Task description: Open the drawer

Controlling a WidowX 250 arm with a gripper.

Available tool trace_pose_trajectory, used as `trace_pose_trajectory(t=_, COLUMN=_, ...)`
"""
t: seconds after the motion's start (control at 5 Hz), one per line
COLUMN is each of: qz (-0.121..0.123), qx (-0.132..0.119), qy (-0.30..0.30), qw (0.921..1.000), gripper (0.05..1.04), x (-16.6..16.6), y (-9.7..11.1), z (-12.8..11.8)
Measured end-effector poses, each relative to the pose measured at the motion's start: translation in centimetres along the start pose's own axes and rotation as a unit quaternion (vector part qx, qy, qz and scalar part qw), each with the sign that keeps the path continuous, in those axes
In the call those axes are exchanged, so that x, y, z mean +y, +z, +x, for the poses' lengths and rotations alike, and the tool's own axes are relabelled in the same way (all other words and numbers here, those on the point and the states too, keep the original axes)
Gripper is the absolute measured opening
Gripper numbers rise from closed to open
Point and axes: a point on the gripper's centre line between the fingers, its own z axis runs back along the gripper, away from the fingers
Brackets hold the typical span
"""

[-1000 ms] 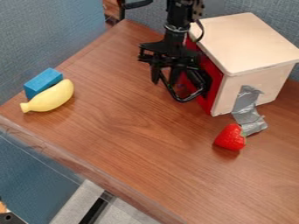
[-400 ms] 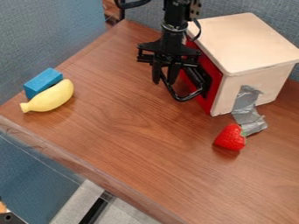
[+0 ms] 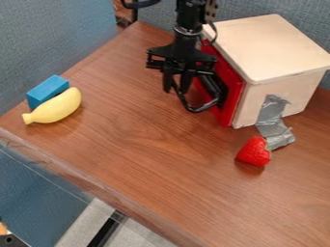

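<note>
My black claw (image 3: pixel 176 90) hung just beside the wooden box (image 3: pixel 268 43), fingers apart, at the dark looped handle (image 3: pixel 195 111). The red-fronted drawer (image 3: pixel 235 89) sat in the box's side facing me. Without a firm pinch, I judged, the loop could slip off; a crooked pull could jam the drawer or twist the box against its tape (image 3: pixel 274 128).
</note>
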Motion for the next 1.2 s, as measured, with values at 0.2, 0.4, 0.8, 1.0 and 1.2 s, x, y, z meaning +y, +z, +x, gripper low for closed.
trace_pose_trajectory(t=0.2, qz=0.009, qx=0.001, qy=0.001, qw=1.0000, gripper=0.289, x=1.0, y=0.3, z=-0.4)
trace_pose_trajectory(t=0.4, qz=0.013, qx=0.005, qy=0.007, qw=0.9999, gripper=0.288, x=1.9, y=0.5, z=-0.8)
trace_pose_trajectory(t=0.8, qz=0.022, qx=0.011, qy=0.024, qw=0.9994, gripper=0.250, x=3.9, y=1.1, z=-1.5)
trace_pose_trajectory(t=1.0, qz=0.030, qx=0.014, qy=0.026, qw=0.9991, gripper=0.248, x=4.8, y=1.0, z=-2.1)
trace_pose_trajectory(t=1.2, qz=0.037, qx=0.019, qy=0.031, qw=0.9987, gripper=0.247, x=5.5, y=1.1, z=-2.7)
